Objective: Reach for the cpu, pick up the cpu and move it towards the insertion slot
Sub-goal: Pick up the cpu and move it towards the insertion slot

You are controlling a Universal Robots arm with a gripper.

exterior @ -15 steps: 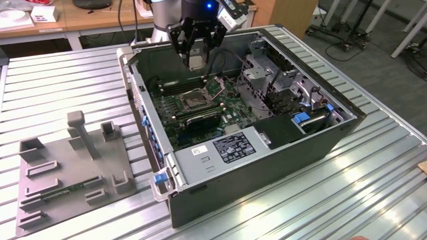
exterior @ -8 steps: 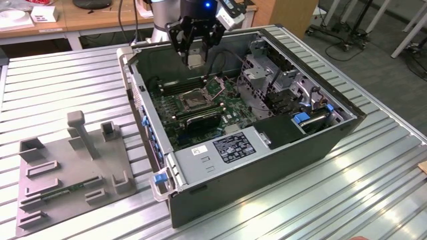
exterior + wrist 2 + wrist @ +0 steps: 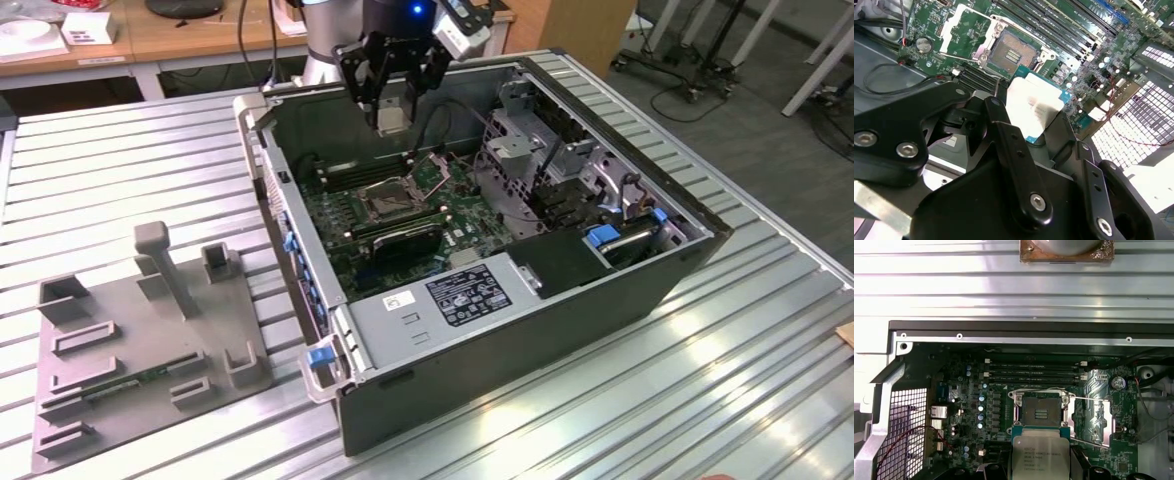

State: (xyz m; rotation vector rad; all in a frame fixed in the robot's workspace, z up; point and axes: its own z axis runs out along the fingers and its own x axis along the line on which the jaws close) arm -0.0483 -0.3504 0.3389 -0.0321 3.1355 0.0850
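CPU is picked and held over the open case, not yet at the socket.

Going left to right in the exterior view: grey fixture plate (image 3: 140,340) on the counter (image 3: 120,160), then your pincer (image 3: 392,110) clamped on the cpu (image 3: 391,120), above the motherboard (image 3: 400,215). Reach and pick look done; travel to the insertion slot (image 3: 383,198) remains. First wrist view gives you the chip's top just short of the socket; second wrist view adds the fingers (image 3: 1009,145) gripping the chip's edges.
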